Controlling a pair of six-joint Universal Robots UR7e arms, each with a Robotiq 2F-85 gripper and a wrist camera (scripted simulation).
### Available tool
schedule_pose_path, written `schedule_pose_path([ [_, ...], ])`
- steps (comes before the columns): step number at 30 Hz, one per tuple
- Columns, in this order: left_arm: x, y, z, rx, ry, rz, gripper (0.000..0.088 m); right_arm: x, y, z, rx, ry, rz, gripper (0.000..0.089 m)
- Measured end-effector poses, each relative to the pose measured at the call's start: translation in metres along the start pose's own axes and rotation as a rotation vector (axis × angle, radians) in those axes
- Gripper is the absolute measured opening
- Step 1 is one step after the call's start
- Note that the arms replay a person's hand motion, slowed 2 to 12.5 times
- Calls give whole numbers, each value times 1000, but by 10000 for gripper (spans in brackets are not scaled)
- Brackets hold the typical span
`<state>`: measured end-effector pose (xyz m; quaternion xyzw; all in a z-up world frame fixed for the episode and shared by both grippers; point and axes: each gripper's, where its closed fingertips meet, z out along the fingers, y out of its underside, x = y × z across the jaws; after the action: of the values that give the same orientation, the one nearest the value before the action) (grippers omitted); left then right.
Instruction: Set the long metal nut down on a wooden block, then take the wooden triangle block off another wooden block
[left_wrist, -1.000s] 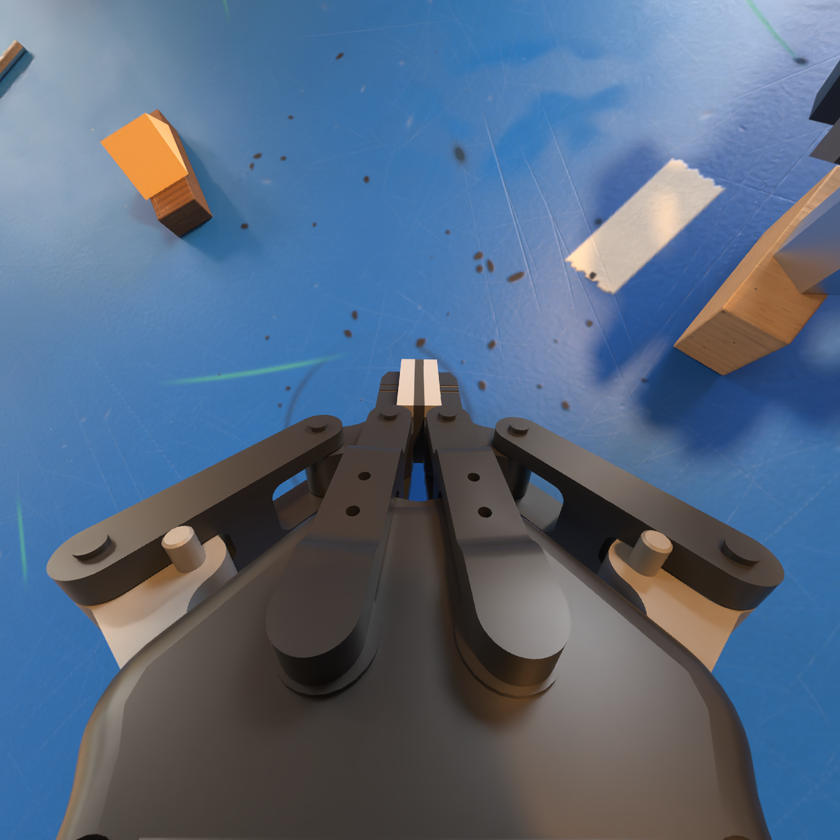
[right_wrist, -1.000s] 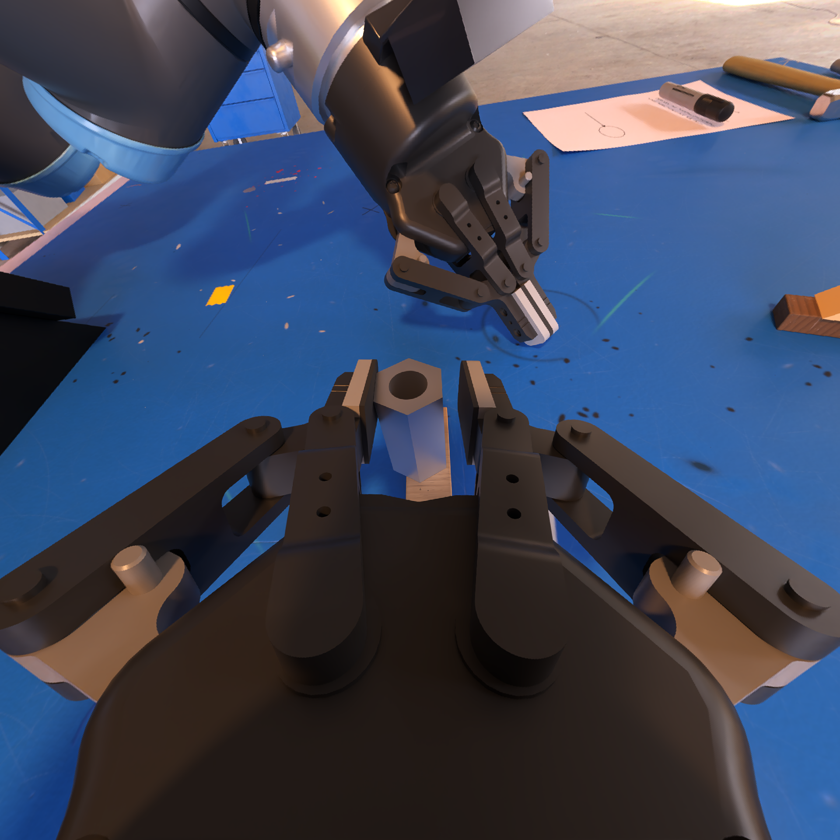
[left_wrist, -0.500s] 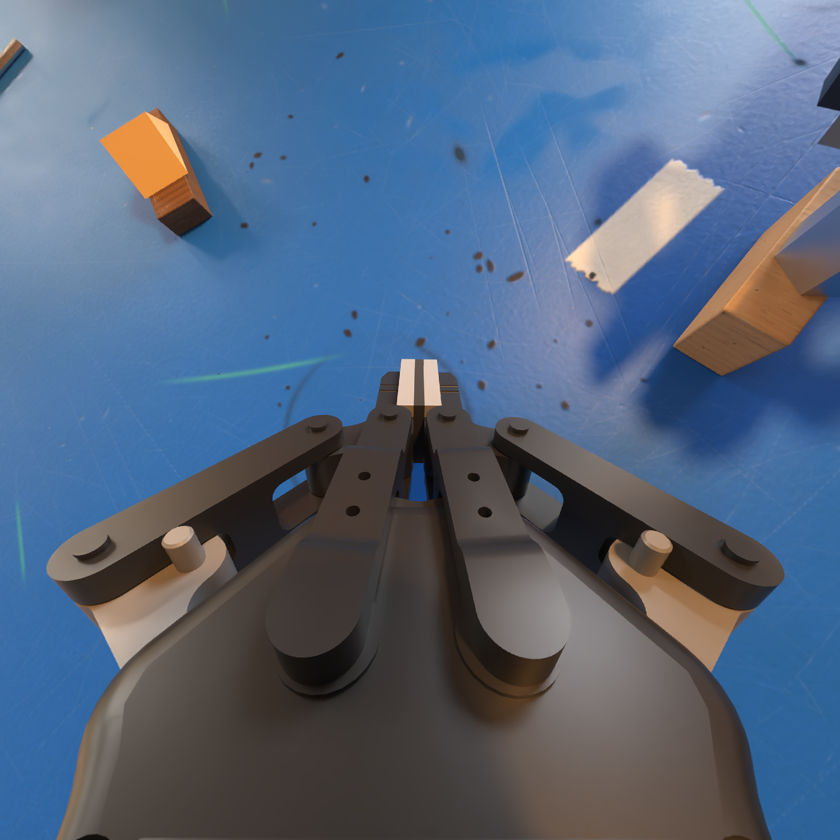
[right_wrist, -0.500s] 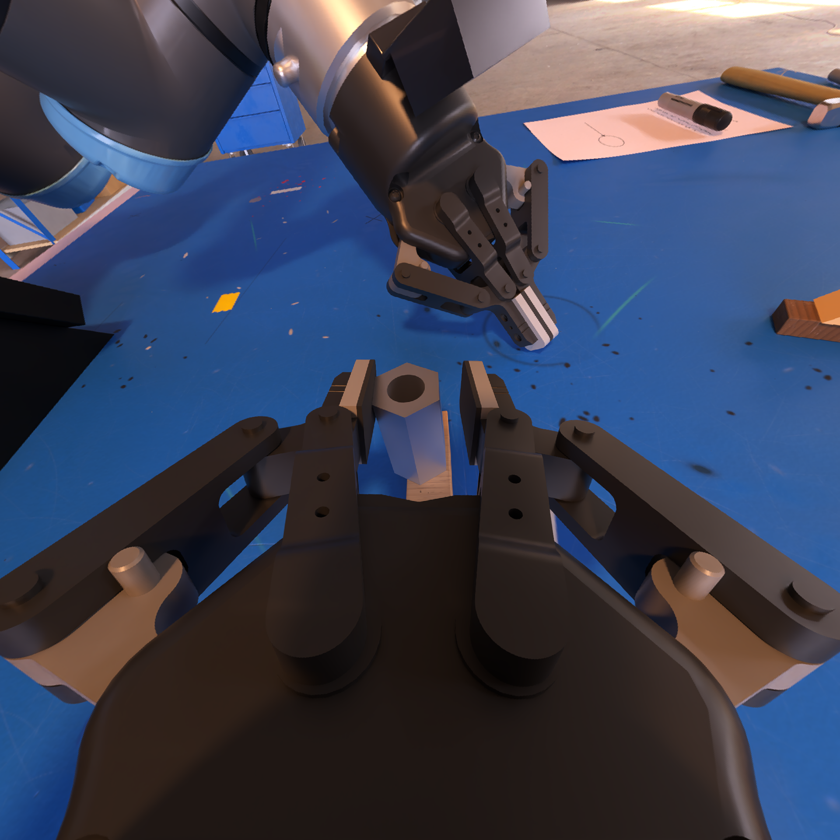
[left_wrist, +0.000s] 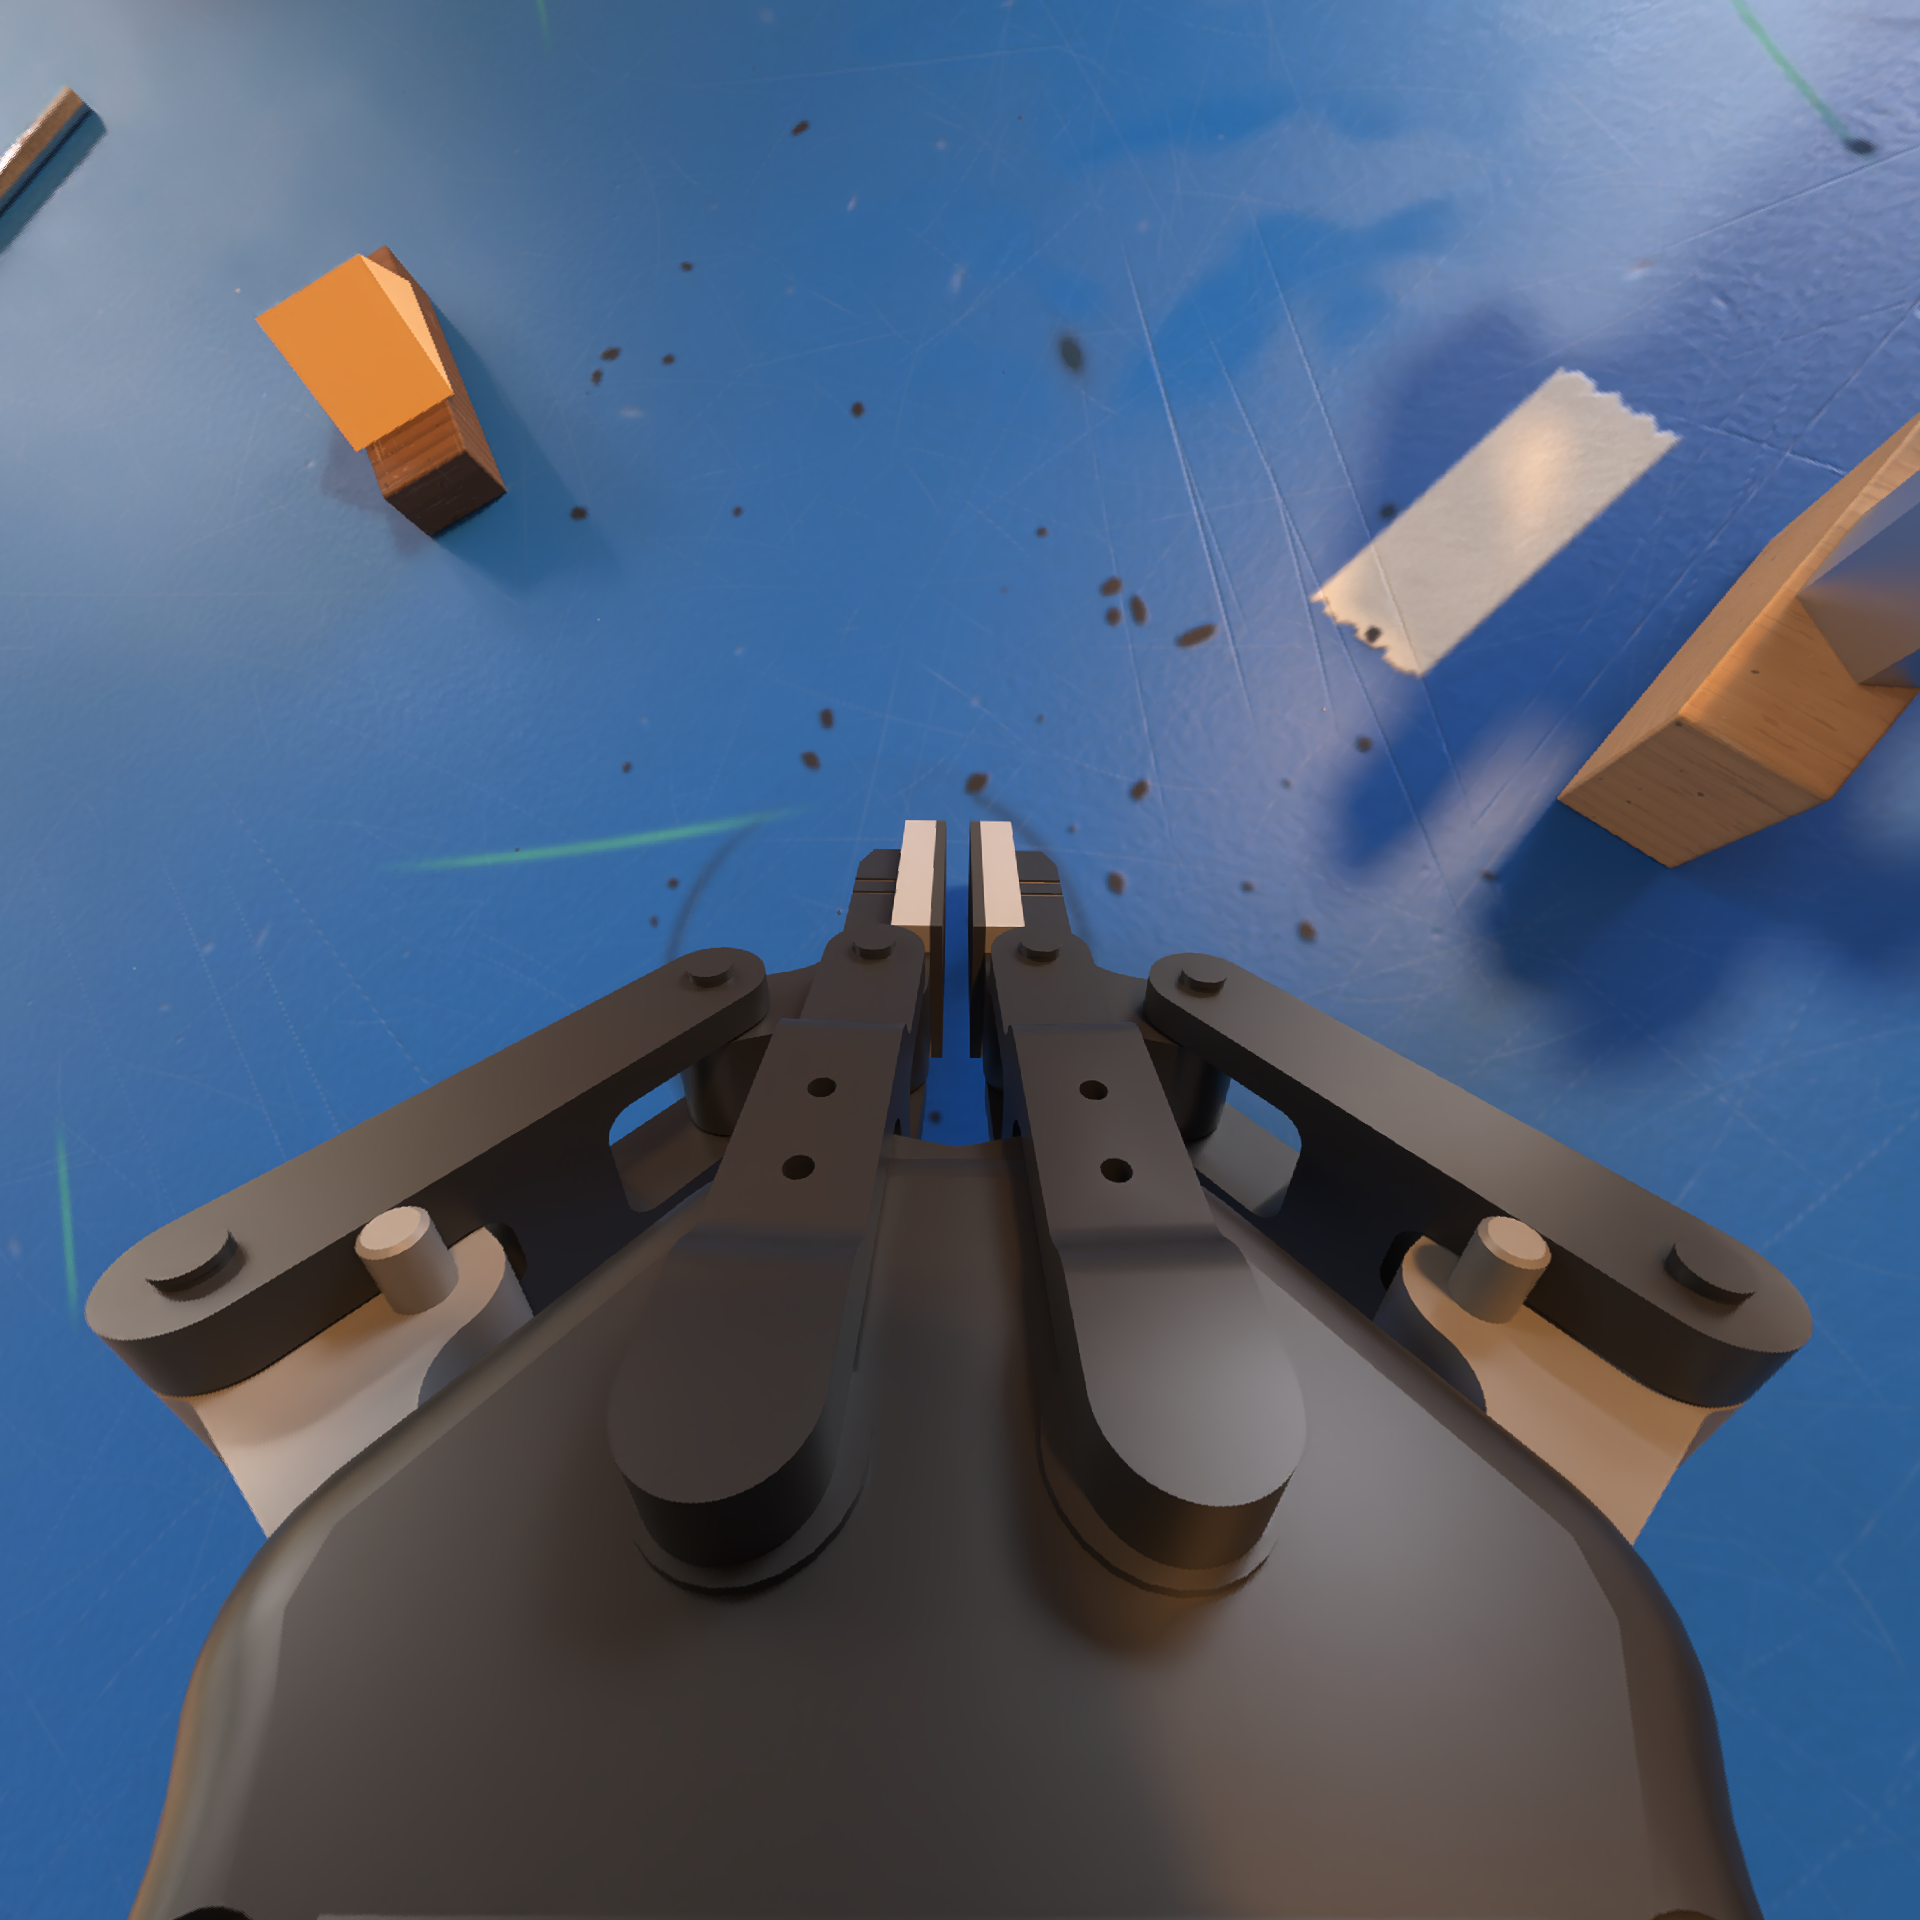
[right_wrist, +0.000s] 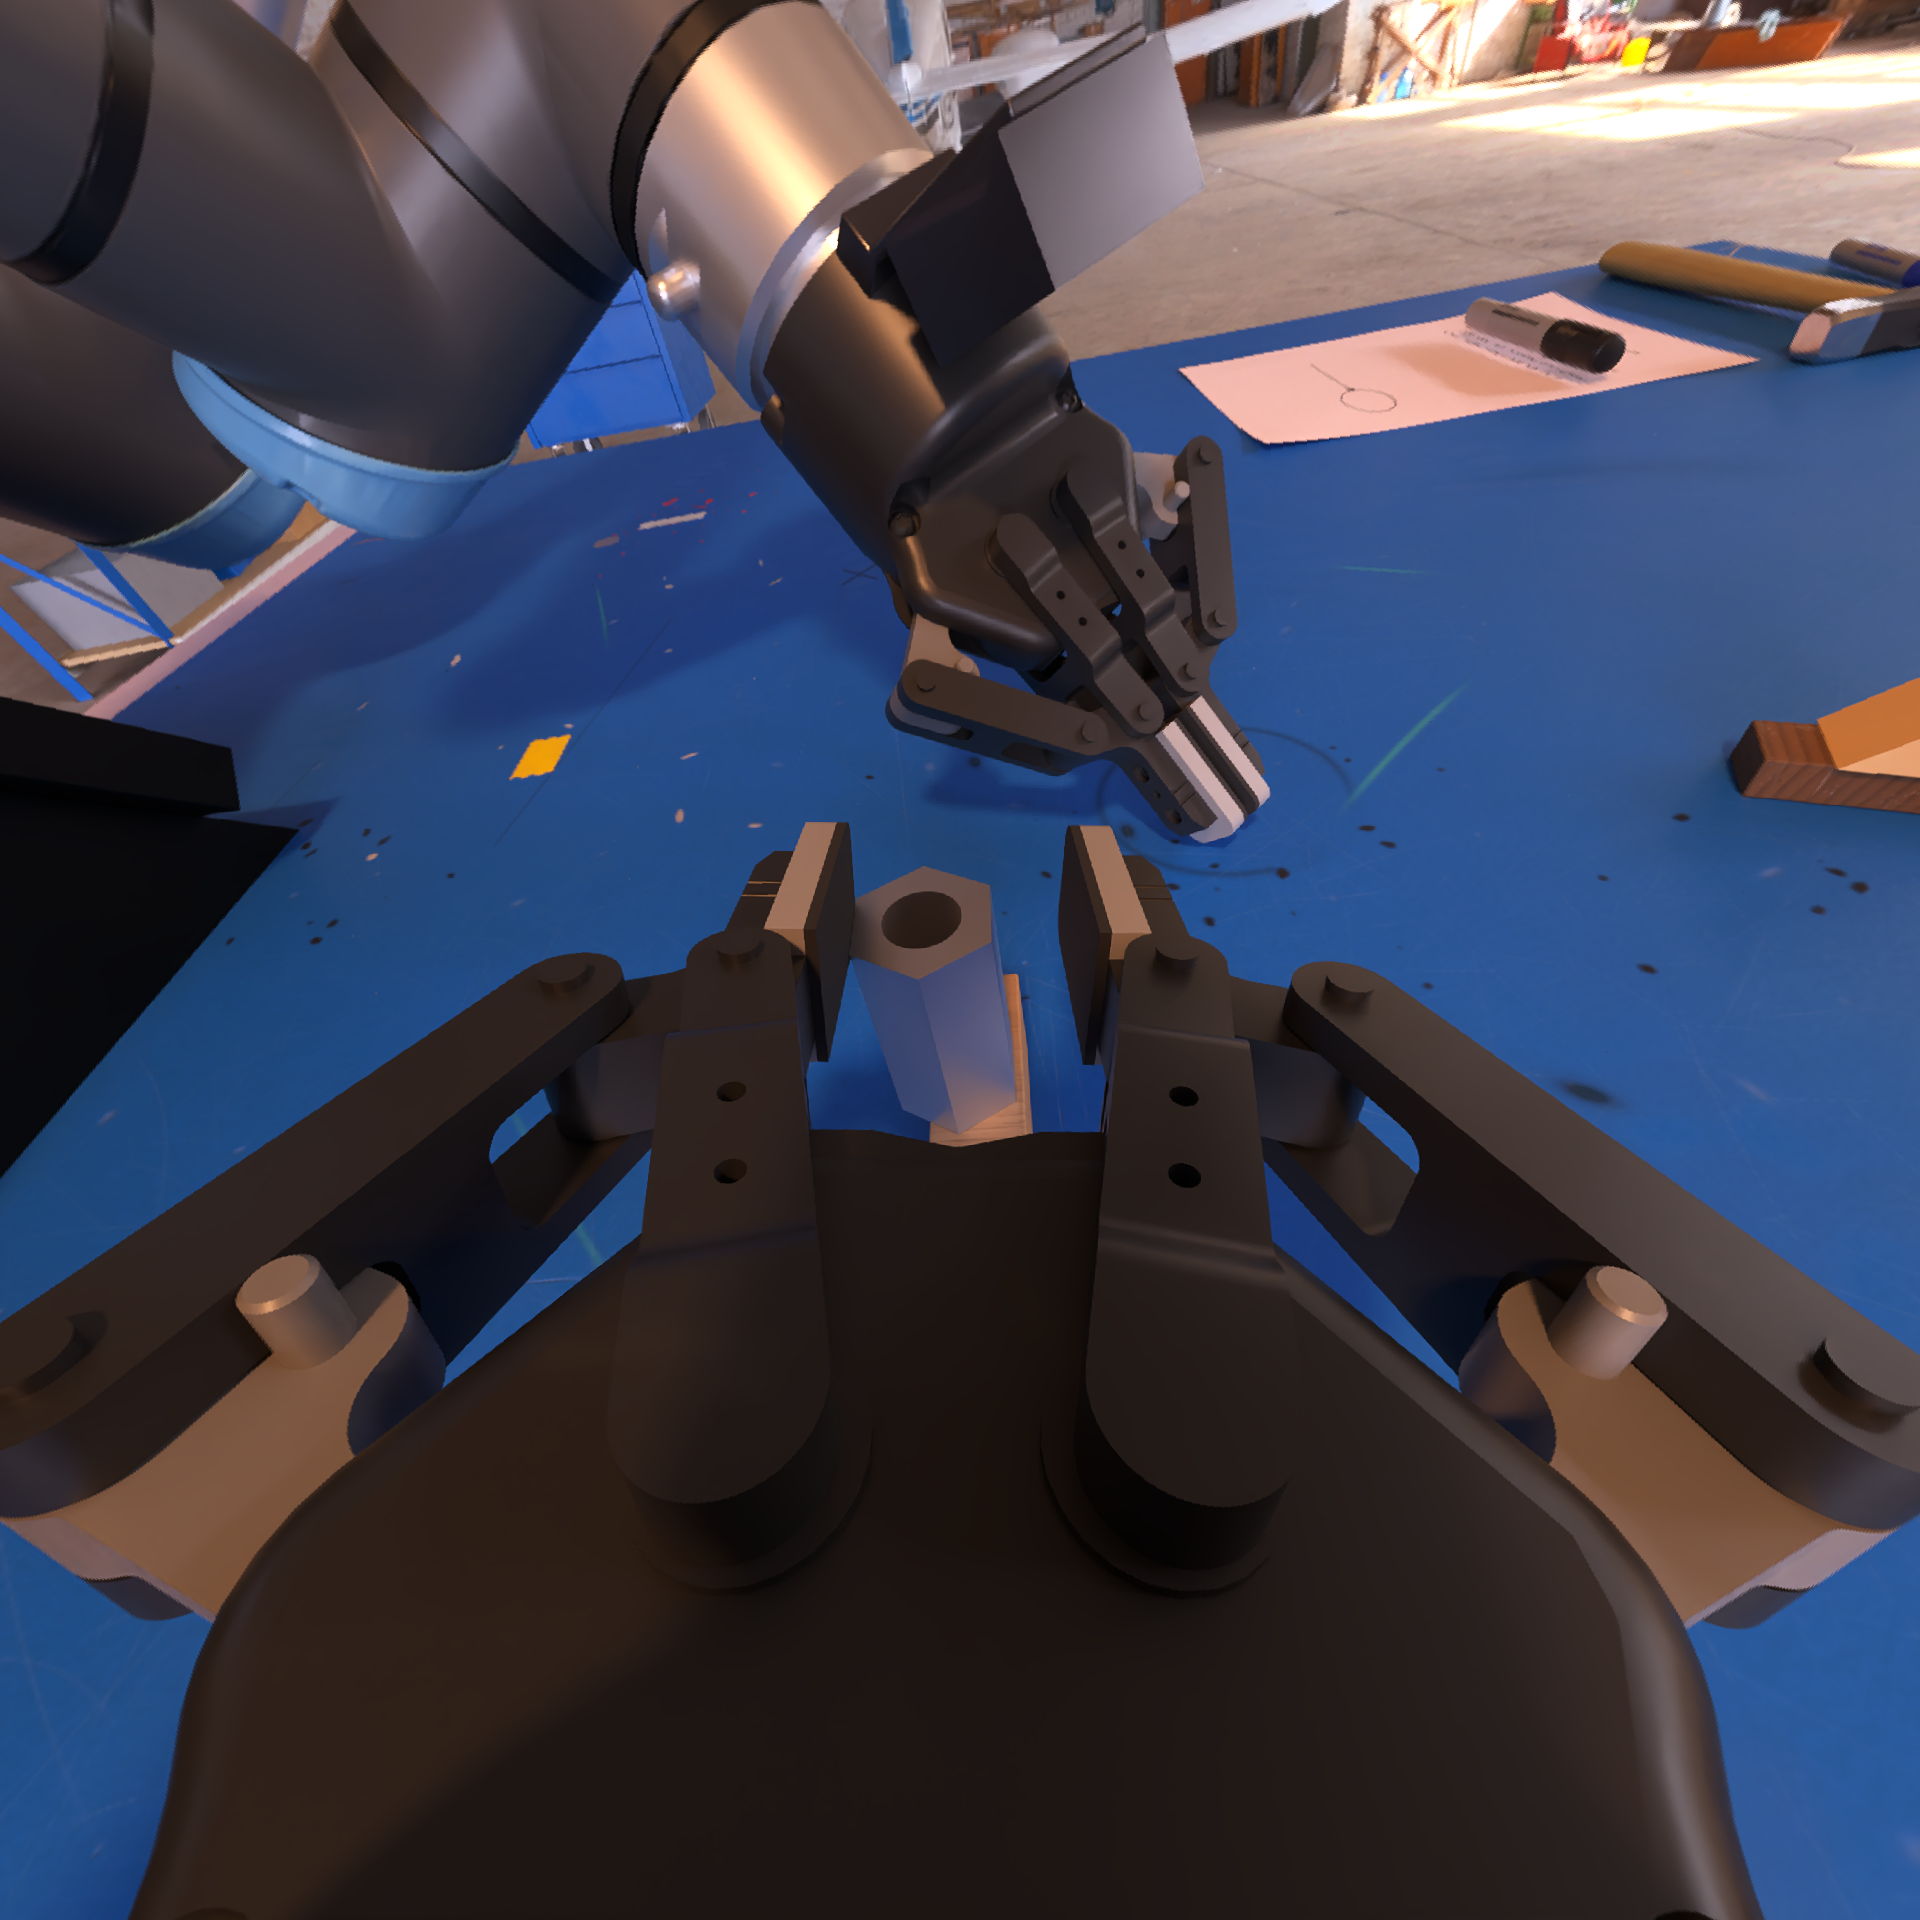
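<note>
Freed now, the long metal nut (right_wrist: 940, 1003) stands on a pale wooden block (left_wrist: 1745, 727); the right gripper (right_wrist: 958, 899) has spread wider around it. Left gripper (left_wrist: 957, 873) has parted slightly, empty, above the blue surface (left_wrist: 727, 623). Farther off, the wooden triangle block (left_wrist: 358, 348) tops a dark block (left_wrist: 442, 478).

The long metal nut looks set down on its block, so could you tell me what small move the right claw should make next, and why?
Probably lift the right claw straight up and away. Its jaws stand open on either side of the long metal nut, which stands upright on the pale wooden block. Rising straight should avoid knocking the nut over and leave the way clear to the wooden triangle block on its dark wooden block.
</note>
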<state>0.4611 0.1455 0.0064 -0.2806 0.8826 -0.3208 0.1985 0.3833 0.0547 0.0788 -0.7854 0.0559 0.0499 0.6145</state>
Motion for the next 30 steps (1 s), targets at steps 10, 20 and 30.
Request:
schedule_pose_path([
  [10, -5, 0, 0, 2, -23, -20, 114, 6, -10, -8, 68, 14, 36, 387],
  [20, -14, -1, 1, 15, -71, -48, 224, 18, -16, -16, 117, 64, 70, 434],
  [30, -23, -3, 4, 35, -120, -68, 285, 28, -21, -25, 157, 110, 94, 450],
])
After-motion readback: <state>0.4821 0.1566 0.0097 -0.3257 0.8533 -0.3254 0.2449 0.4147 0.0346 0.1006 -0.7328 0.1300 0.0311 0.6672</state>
